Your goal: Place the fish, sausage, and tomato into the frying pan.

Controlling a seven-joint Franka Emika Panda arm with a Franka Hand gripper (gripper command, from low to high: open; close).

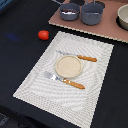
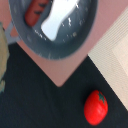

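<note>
The frying pan [image 1: 69,15] stands on a pink board at the back of the exterior view, to the left of a taller grey pot [image 1: 92,15]. In the wrist view the pan [image 2: 30,42] is seen from above. The white fish [image 2: 56,21] and the brownish-red sausage [image 2: 36,12] lie inside it, side by side. The red tomato [image 1: 43,34] sits on the dark table off the placemat's far left corner, apart from the pan. It also shows in the wrist view [image 2: 96,107]. The gripper's fingers show in neither view.
A striped placemat [image 1: 95,55] holds a beige bowl [image 1: 68,66], a fork [image 1: 62,80] and a knife [image 1: 77,56] with orange handles. The pink board [image 1: 107,29] also carries a white vessel [image 1: 123,17] at the exterior view's right. A blurred olive shape [image 2: 2,60] sits at the wrist picture's edge.
</note>
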